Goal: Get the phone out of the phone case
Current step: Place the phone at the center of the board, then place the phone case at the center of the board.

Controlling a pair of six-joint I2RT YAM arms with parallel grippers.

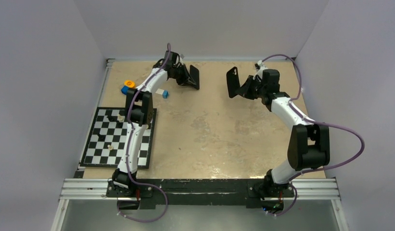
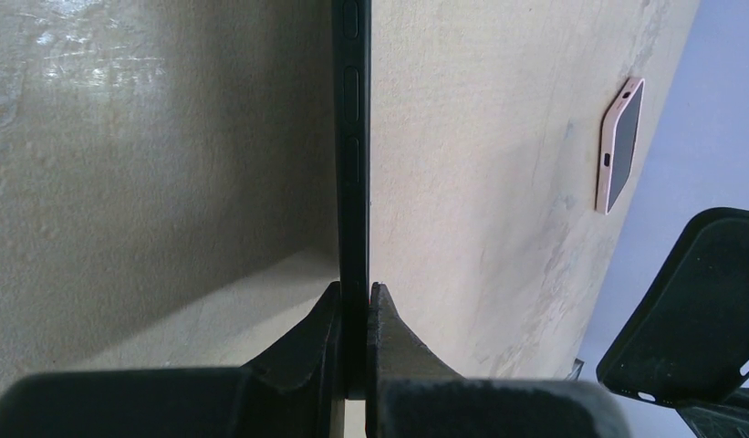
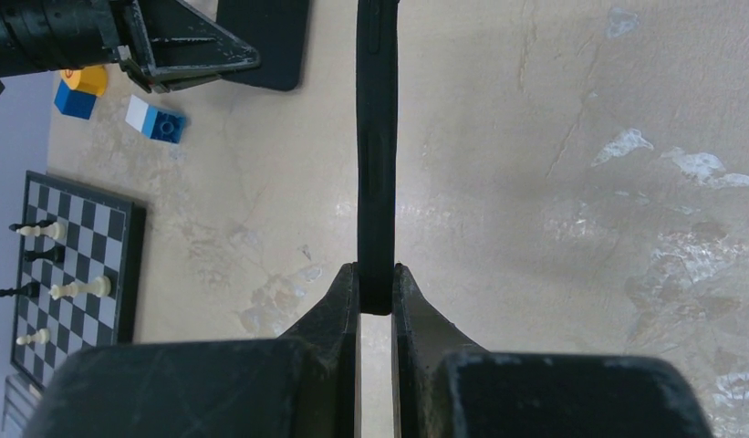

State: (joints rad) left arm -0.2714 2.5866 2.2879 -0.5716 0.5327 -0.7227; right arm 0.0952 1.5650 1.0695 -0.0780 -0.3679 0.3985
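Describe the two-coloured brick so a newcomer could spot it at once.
Start at the chessboard on the left and look past its far right corner. There lies a small brick. Unlike the all-blue block and orange piece to its left, it is half white, half blue.

Table (image 1: 210, 130), seen from above. Near left: chessboard (image 1: 142, 155) w/ chess pieces (image 1: 120, 117) on its far and middle squares. Just behind the board, toward far-left corner: toy blocks (image 1: 126, 87), touching; a single block (image 1: 162, 92) lies apart, to their right. Far centre: phone (image 2: 352, 137) edge-on in left gripper (image 2: 354, 301), phone case (image 3: 378, 164) edge-on in right gripper (image 3: 376, 278). Phone is left of case, the two well apart, w/ bare table between.
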